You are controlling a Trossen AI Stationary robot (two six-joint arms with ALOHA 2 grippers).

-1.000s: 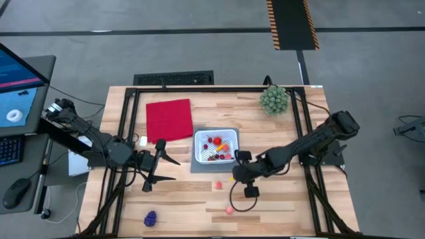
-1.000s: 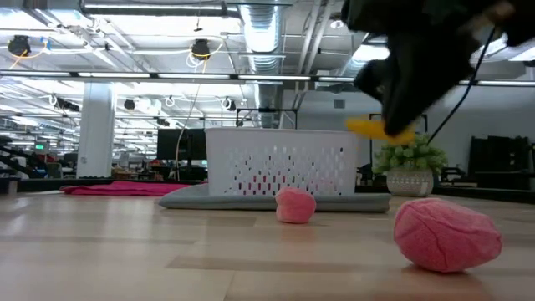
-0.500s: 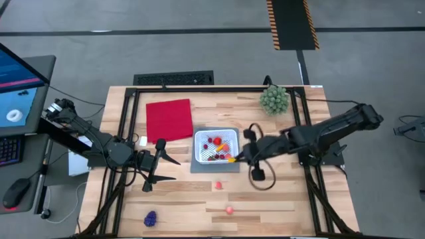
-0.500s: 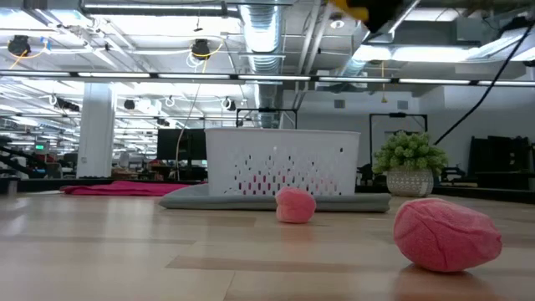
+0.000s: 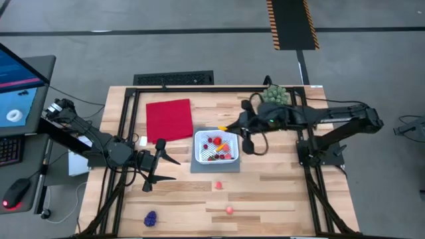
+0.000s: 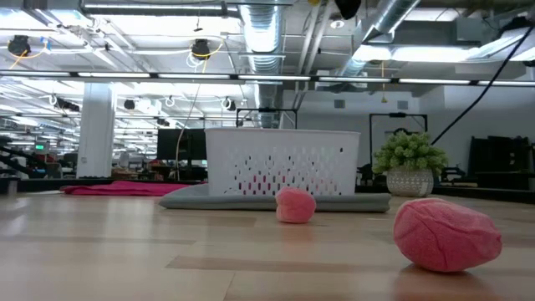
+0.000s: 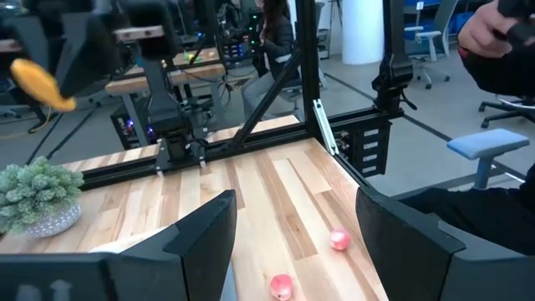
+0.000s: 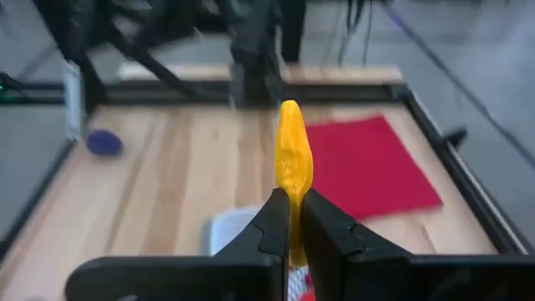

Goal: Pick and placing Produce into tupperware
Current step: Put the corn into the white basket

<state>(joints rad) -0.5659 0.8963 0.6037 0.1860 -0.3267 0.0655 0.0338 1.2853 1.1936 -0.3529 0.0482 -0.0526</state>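
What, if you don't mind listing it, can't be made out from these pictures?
- Low view: the tupperware wall hides its contents, and the right gripper is cut off by the top edge.
- High view: the produce pieces inside the tupperware are too small to identify.
- Right wrist view: the yellow piece is blurred; its kind is unclear.

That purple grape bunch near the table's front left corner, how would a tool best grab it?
The purple grape bunch lies alone on bare wood, nothing crowding it. Probably best to come straight down from above and pinch across its narrower middle, fingers on either side. It looks lumpy, so squeezing the widest clump might slip. The left tool is nearer.
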